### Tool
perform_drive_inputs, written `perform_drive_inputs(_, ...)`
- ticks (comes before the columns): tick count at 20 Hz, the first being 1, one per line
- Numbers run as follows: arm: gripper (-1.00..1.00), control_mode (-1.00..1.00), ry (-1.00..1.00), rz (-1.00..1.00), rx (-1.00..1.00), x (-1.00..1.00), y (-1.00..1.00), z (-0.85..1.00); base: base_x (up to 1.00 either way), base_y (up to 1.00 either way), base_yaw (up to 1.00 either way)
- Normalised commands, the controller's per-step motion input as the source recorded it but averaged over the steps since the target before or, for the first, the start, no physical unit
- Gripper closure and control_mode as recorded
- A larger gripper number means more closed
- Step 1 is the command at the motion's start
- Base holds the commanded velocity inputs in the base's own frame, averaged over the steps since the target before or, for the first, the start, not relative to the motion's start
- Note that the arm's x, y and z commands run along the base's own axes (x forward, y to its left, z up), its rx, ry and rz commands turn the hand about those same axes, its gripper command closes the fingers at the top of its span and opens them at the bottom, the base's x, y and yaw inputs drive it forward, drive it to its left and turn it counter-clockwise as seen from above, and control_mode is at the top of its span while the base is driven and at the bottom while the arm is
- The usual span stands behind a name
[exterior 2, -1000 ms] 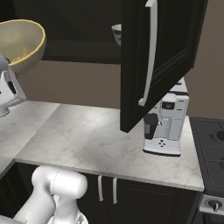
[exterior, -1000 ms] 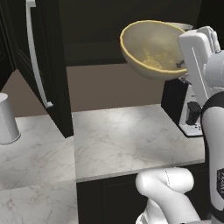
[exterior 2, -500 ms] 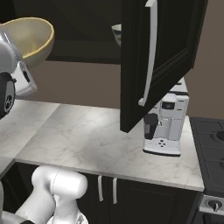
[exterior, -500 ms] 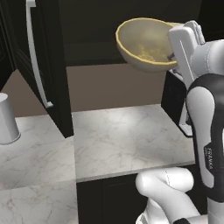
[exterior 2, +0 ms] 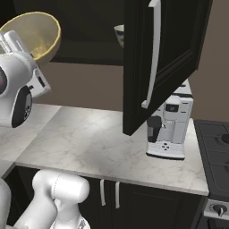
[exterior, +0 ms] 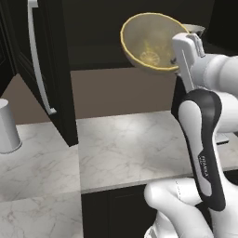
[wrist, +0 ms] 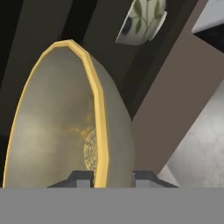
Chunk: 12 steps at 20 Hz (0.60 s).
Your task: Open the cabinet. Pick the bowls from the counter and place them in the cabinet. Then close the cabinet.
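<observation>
My claw (wrist: 107, 177) is clamped on the rim of the tan bowl (exterior: 151, 42), one finger (wrist: 81, 178) inside, one outside, held high before the open cabinet (exterior 2: 165, 58). The bowl is dull yellow with a gold rim (tipped on its side). Two bowls in all: the white bowl (wrist: 142, 19) sits in the cabinet. One white cylinder stands on the counter (exterior: 121, 148).

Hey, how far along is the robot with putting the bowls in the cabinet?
Done: the cabinet doors stand open, and the white bowl already sits inside. In hand: the pincer is shut on the rim of the yellow bowl, which is held tilted, high above the counter in front of the open cabinet. Left: set this bowl inside, let go, then close the doors.
</observation>
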Motion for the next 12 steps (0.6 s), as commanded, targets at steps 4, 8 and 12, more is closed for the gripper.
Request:
perform_drive_inputs(4,1.00,-1.00,-0.02,0.00,0.00,0.47,0.00,0.01,0.00,0.00,0.00)
perform_drive_inputs(8,1.00,-1.00,0.00,0.00,0.00,0.46,0.10,0.10,0.00,0.00,0.00)
perform_drive_inputs(12,1.00,-1.00,0.02,0.00,0.00,0.56,0.31,0.07,0.00,0.00,0.00)
